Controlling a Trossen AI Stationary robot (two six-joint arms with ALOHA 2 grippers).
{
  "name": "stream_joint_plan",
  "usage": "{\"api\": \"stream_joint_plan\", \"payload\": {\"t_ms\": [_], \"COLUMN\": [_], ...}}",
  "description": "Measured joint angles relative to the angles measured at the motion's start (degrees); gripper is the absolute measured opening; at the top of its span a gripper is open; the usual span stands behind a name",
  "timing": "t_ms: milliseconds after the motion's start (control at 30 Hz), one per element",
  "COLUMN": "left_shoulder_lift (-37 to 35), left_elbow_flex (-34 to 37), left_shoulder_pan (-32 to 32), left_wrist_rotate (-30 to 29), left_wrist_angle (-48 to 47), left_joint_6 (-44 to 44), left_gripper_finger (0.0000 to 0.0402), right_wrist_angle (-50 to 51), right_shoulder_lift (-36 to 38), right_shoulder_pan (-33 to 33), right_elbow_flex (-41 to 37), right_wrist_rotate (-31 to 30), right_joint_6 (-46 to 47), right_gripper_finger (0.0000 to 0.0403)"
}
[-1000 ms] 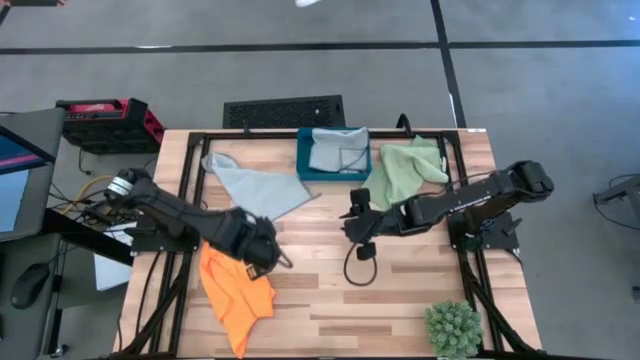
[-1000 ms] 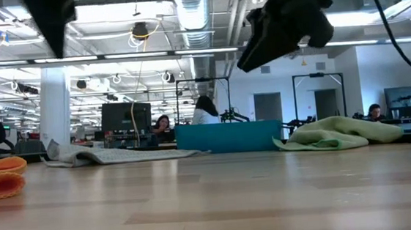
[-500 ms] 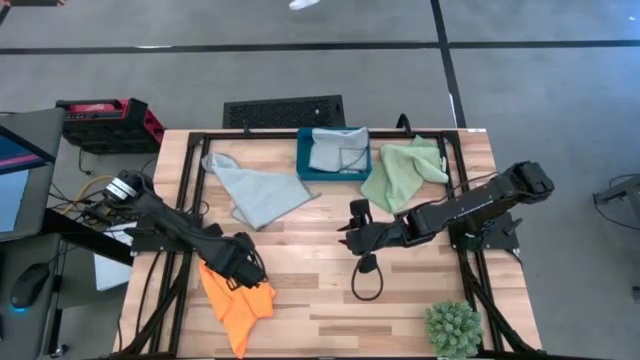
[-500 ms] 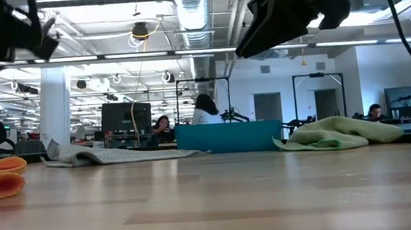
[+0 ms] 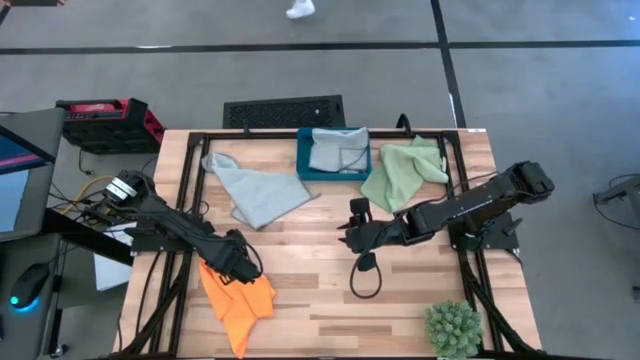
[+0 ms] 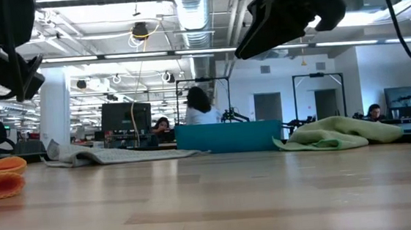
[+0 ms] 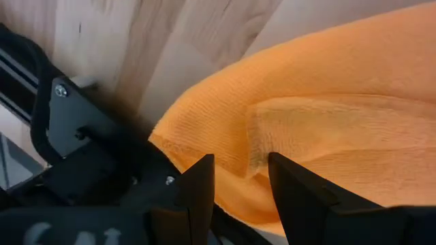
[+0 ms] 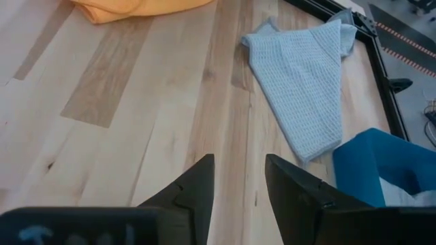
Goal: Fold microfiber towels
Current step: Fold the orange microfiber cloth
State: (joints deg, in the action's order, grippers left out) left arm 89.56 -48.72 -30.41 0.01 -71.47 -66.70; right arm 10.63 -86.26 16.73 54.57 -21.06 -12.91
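The orange towel [image 5: 238, 305] lies crumpled at the table's near left, and it also shows in the left wrist view [image 7: 327, 102]. My left gripper [image 5: 243, 265] is open, low over the towel's far edge, with a raised fold [image 7: 253, 146] between its fingers. One pale blue-grey towel [image 5: 255, 190] lies spread at the far left. A second blue-grey towel [image 5: 335, 150] lies in the teal box. The green towel [image 5: 405, 170] lies bunched at the far right. My right gripper [image 5: 352, 232] is open and empty above the table's middle. My left gripper's open fingers [image 7: 197, 184] stand on either side of the orange towel's far edge fold [image 7: 253, 146], slanting down from the table's far side. I cannot tell whether they touch it. The towel lies on the table.
The dark teal box [image 5: 304, 165] stands at the far middle. A spiky green plant ball [image 5: 453, 328] sits at the near right corner. A black cable loop [image 5: 362, 280] hangs below my right arm. Black frame rails [image 5: 190, 180] run along both sides. Bare wood [image 5: 320, 310] lies at the near middle.
My left gripper has gone toward the table's left and near edges and down, from beside the orange towel's far right corner to over its far edge. My right gripper has shifted a little toward the near edge, then kept still. The towels have stayed put.
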Motion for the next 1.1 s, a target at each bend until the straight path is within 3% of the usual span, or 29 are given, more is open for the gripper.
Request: {"api": "stream_joint_plan", "payload": {"t_ms": [400,733,1100], "left_shoulder_lift": [0.02,0.02,0.02], "left_elbow_flex": [1.45,1.08,-15.99], "left_shoulder_pan": [0.08,0.11,1.03], "left_wrist_rotate": [1.27,-0.51,-14.20], "left_wrist_angle": [4.77,5.19,-7.15], "left_joint_6": [5.55,6.23,9.71], "left_gripper_finger": [0.0124,0.0008,0.0001], "right_wrist_angle": [0.01,0.00,-4.07], "right_shoulder_lift": [-0.02,-0.02,-0.19], "right_shoulder_pan": [-0.02,-0.81,0.06], "right_elbow_flex": [0.00,0.00,0.00], "right_wrist_rotate": [0.00,0.00,0.20], "right_joint_6": [-0.03,0.03,3.48], "right_gripper_finger": [0.0148,0.0143,0.0144]}}
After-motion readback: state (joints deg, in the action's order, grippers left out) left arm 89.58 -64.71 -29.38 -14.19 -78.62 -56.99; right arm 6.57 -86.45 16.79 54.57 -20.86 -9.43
